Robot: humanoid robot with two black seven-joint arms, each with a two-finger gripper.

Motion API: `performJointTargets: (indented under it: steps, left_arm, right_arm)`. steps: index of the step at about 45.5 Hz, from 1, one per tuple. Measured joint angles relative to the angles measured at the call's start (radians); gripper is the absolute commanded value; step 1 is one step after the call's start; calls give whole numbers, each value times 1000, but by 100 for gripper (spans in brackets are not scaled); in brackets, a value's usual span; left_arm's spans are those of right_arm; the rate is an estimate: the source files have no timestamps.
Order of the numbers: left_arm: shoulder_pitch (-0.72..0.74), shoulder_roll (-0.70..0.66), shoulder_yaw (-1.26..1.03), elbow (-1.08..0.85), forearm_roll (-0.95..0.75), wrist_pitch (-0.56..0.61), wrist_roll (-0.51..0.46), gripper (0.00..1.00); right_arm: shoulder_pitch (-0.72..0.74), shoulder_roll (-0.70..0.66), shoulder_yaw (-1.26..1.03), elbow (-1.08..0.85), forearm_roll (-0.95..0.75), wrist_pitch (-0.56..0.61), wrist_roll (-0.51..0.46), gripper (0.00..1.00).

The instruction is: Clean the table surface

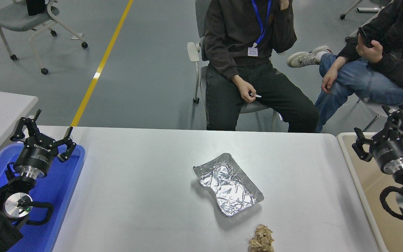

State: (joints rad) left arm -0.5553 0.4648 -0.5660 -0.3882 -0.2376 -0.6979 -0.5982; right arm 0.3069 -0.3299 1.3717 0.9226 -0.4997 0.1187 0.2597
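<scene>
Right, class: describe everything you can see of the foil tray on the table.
The foil tray is a shallow rectangular dish of thin, crinkled silver foil with a low raised rim, dented along its left side. It looks empty and lies flat, open side up, turned at an angle near the middle of the table surface. Nothing touches it; the crumpled brown paper lies apart, nearer the camera.

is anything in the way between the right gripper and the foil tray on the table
Nothing visible. The right gripper is over the beige bin, and bare table surface lies between it and the foil tray. The crumpled brown paper sits nearer the front edge, off that line.
</scene>
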Motion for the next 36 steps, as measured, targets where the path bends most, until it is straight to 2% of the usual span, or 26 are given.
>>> performJointTargets:
  steps: [36]
  left_arm:
    - [0, 0, 0, 0, 0, 0, 0, 100]
  right_arm:
    - [29, 145, 23, -15, -24, -49, 27, 100]
